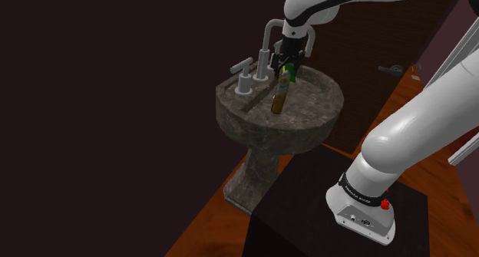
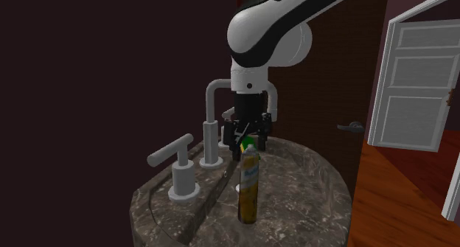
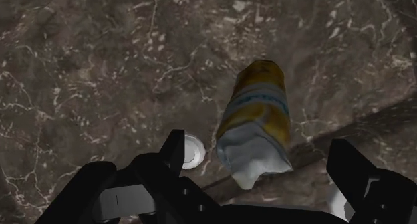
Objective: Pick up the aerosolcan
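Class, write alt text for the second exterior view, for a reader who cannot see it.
The black end effector of a white arm hangs at the top of a white-topped yellow can standing upright in a dark marbled sink. A grey faucet with lever handles stands beside it, and a white door is open at the right.

One aerosol can (image 2: 249,186). One marbled pedestal sink (image 2: 309,201). One gooseneck spout (image 2: 213,105) and, as far as the gripper (image 2: 248,138) lets me judge, two lever handles (image 2: 175,158). One robot arm (image 2: 269,32), one gripper, two fingers (image 3: 172,152). Two doors: one white panelled door (image 2: 413,83), one dark door (image 2: 332,76).
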You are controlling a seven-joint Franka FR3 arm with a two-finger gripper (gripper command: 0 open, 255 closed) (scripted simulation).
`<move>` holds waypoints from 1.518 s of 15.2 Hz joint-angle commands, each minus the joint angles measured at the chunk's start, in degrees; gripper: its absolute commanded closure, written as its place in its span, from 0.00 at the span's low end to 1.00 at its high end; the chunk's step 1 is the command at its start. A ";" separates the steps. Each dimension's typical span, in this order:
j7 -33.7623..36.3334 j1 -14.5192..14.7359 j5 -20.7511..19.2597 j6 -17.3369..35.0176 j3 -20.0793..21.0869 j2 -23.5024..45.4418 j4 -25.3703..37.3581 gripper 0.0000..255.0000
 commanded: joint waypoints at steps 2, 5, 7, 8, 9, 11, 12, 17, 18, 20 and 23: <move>0.03 0.03 0.05 1.31 -0.02 0.53 -0.75 0.00; 0.02 0.02 0.04 1.25 -0.02 0.47 -0.75 1.00; 0.02 0.02 0.04 1.26 -0.02 0.50 -0.73 1.00; 0.01 0.01 0.04 1.24 -0.03 0.49 -0.72 1.00; 0.03 0.02 0.04 1.26 -0.02 0.46 -0.77 1.00; 0.03 0.02 0.03 1.22 -0.01 0.41 -0.78 1.00; 0.03 0.03 0.05 1.31 -0.01 0.54 -0.74 1.00; 0.10 0.05 0.01 -2.65 0.13 -0.53 2.16 1.00; 0.11 0.05 0.01 -3.44 0.16 -0.70 2.78 1.00; 0.13 0.07 0.01 -5.01 0.21 -1.00 4.04 1.00; 0.15 0.09 0.01 -7.35 0.28 -1.36 6.02 1.00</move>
